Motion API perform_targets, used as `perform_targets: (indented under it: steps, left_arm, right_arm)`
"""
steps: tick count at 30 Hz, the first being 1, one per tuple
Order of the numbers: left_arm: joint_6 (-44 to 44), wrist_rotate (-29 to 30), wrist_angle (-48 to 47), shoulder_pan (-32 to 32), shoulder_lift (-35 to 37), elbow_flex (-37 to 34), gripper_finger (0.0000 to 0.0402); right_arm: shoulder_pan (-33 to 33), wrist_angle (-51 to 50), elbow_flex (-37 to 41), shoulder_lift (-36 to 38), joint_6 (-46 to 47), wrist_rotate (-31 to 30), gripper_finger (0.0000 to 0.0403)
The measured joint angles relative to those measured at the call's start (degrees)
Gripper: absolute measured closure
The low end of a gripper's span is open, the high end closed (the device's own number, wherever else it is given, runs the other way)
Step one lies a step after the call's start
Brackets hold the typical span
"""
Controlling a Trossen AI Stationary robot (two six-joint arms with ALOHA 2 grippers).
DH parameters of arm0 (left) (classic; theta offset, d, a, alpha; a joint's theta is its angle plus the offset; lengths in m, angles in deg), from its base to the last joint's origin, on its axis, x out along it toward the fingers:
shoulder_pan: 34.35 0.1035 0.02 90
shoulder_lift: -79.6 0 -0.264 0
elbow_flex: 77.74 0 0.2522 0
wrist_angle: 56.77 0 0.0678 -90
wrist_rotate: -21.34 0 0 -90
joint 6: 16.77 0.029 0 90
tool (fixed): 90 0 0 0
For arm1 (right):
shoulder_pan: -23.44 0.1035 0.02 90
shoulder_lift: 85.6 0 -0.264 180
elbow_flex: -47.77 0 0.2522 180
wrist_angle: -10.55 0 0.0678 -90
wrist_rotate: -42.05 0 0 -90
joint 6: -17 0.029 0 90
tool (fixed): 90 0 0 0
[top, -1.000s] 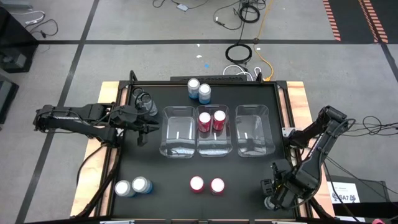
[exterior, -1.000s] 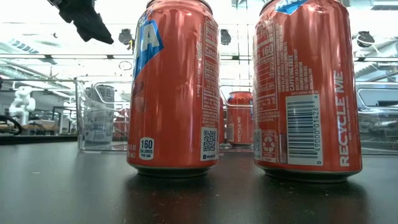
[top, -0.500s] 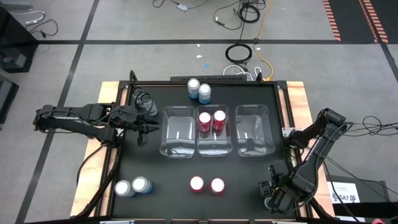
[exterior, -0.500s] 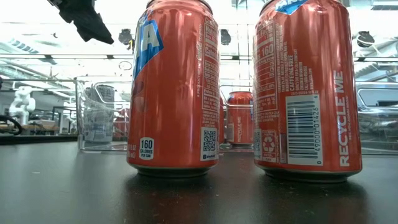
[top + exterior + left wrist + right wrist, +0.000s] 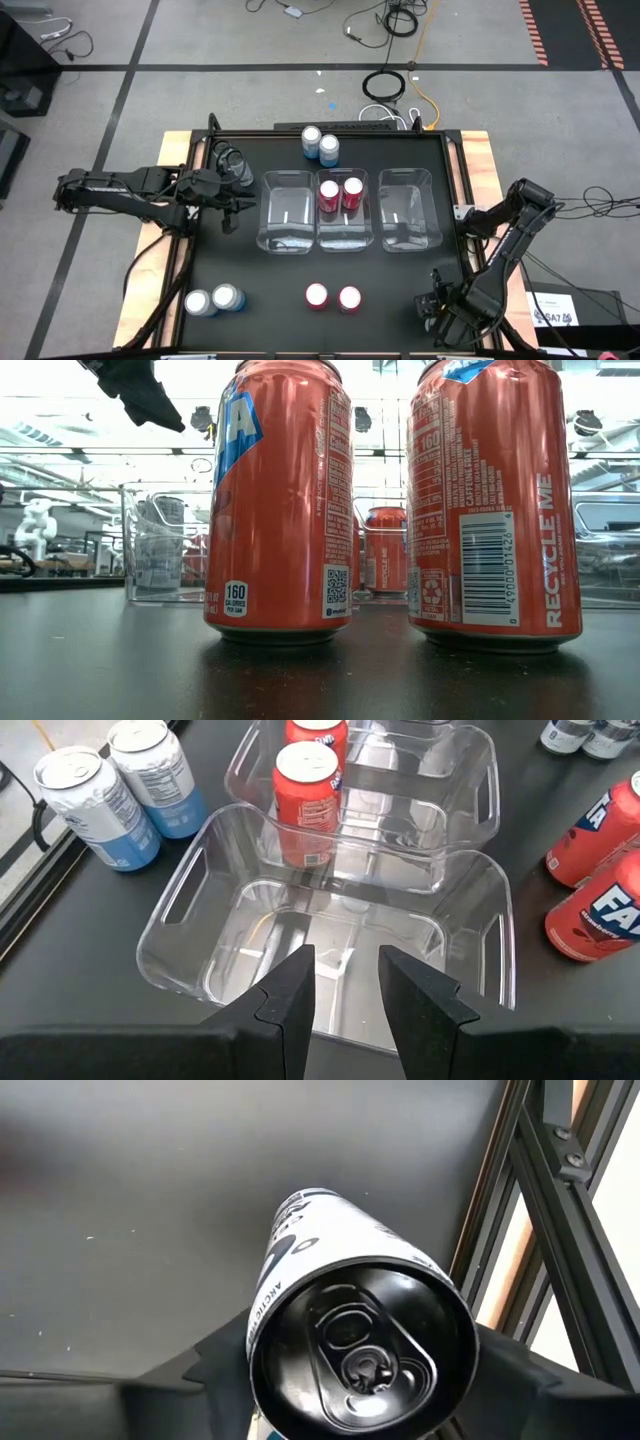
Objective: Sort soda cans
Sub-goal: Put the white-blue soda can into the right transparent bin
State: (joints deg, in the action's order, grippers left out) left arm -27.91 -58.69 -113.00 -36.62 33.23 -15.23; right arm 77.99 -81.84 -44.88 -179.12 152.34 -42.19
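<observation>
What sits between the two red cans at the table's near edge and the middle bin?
Nothing: the high view shows bare black tabletop between the red cans and the middle bin.

The table top [image 5: 260, 280] was black. Two red cans [image 5: 340, 193] stood in a clear bin [image 5: 343, 238]; two more red cans [image 5: 280, 500] bore blue-and-white lettering. The light blue cans [image 5: 100, 790] had silvery tops. One can [image 5: 350, 1310] was black and white with a black top.
</observation>
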Motion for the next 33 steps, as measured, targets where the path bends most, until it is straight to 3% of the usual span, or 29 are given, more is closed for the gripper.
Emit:
perform_targets:
  steps: [11, 16, 24, 28, 33]
  left_arm:
    - [0.00, 0.00, -0.03, 0.00, 0.00, 0.00, 0.0278]
    - [0.02, 0.00, -0.03, 0.00, 0.00, 0.00, 0.0278]
    - [1.64, 0.47, -0.07, 0.00, 0.00, -0.01, 0.0278]
    - [3.02, 0.84, -0.07, 0.00, 0.00, -0.01, 0.0278]
    - [3.06, 1.46, -0.05, 0.00, 0.00, 0.00, 0.0278]
  right_arm:
    - [-0.34, -1.78, 0.07, 4.46, 1.99, -0.93, 0.0160]
    - [-1.11, -2.75, 0.09, 8.38, 1.03, -9.10, 0.0162]
    - [-3.87, -6.78, 0.06, 15.32, -0.60, -31.75, 0.0159]
    - [-8.54, -11.98, 0.31, 18.14, -1.88, -33.34, 0.0158]
    - [-16.18, -10.74, 1.60, 21.60, -10.40, -35.97, 0.0157]
